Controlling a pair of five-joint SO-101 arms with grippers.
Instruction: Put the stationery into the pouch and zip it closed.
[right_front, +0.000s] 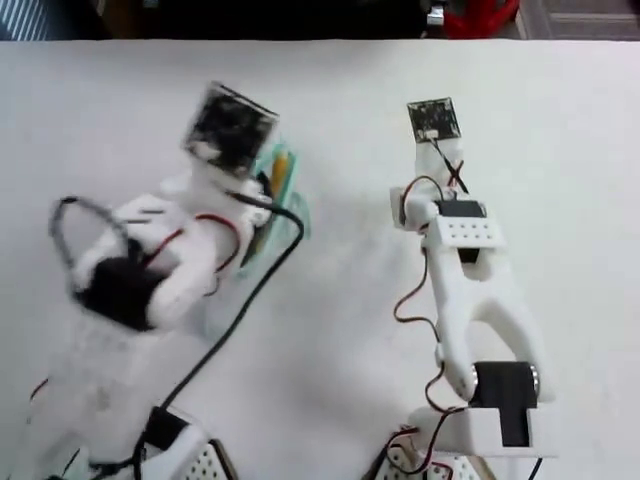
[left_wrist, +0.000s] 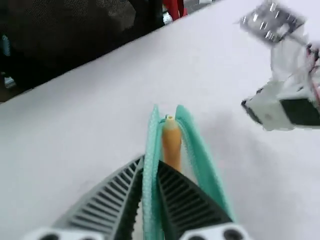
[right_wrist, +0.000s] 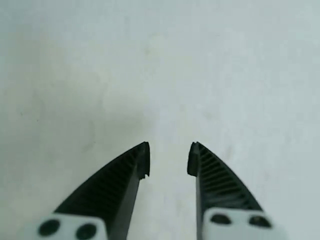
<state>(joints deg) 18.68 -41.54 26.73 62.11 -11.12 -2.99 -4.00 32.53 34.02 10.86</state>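
A: Table (right_front: 560, 120) first. What is sitting on it?
B: The teal pouch (left_wrist: 202, 150) is lying under the left arm (right_front: 190, 250). Its mouth is gaping, and an orange pen (left_wrist: 171, 137) is poking out between its two edges.
A: And the pincers?
B: The left gripper (left_wrist: 150, 162) is pinching one edge of the pouch. The right gripper (right_wrist: 168, 157) is hanging over the table, well apart from the pouch, its fingers standing a narrow gap apart.

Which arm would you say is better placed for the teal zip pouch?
Probably left: the left gripper grips the teal zip pouch holding the orange pen; the right gripper hangs open over the white table.
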